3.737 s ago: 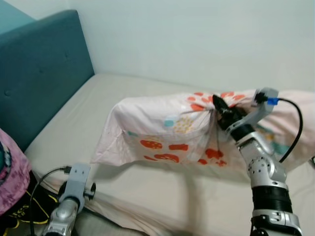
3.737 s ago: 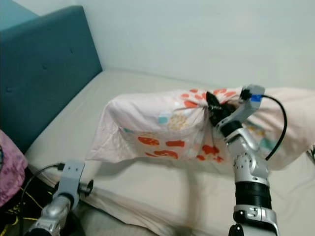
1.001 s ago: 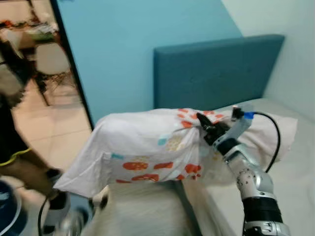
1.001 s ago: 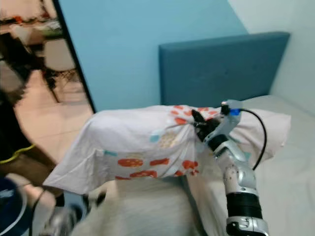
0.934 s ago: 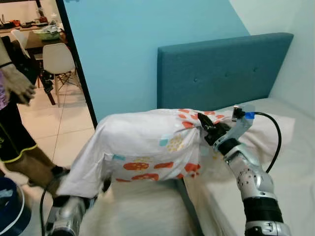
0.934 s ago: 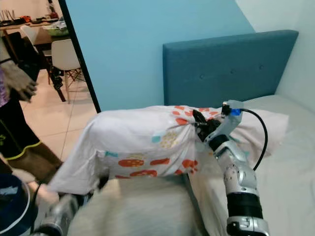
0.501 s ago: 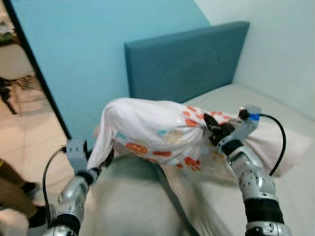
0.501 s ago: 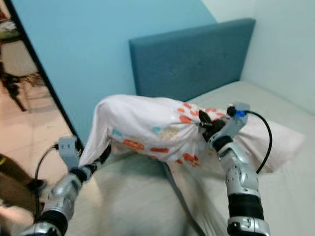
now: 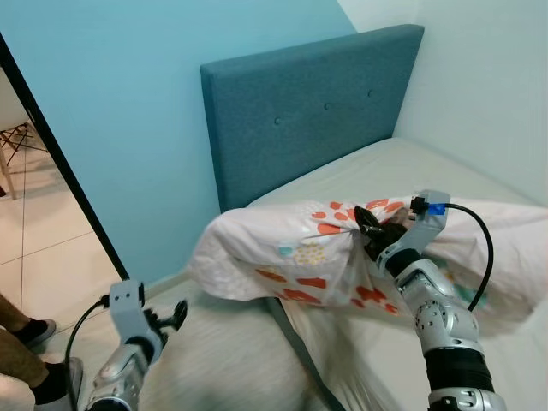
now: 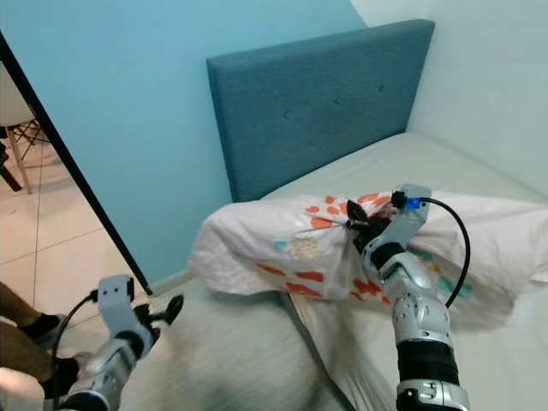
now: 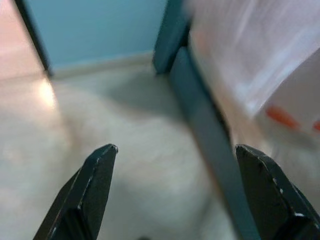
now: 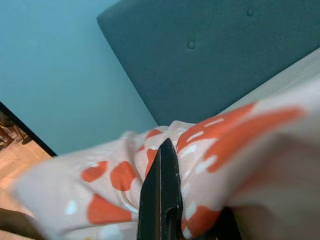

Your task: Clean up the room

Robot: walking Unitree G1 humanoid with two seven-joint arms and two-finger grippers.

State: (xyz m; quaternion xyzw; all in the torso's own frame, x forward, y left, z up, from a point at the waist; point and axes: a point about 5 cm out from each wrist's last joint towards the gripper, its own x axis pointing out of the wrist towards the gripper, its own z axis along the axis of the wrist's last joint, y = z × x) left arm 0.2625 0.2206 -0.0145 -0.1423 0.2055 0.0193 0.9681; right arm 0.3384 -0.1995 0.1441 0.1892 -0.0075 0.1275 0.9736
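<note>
Loosely bunched pillow (image 9: 291, 257), white, orange-red blotches

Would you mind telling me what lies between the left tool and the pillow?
Bare pale floor: in the left eye view, the open left tool hangs apart from the pillow.

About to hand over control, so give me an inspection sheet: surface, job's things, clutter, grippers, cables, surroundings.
Surface: beige mattress, bare near the headboard.
Job's things: patterned pillow, bunched where gripped, held over the bed's near edge.
Clutter: nothing seen.
Grippers: right gripper shut on the pillow's fabric; left gripper open, low beside the bed, holding nothing.
Cables: black cable looping from the right wrist; another cable at the left wrist.
Surroundings: teal headboard, blue wall, a person's leg on tiled floor.
</note>
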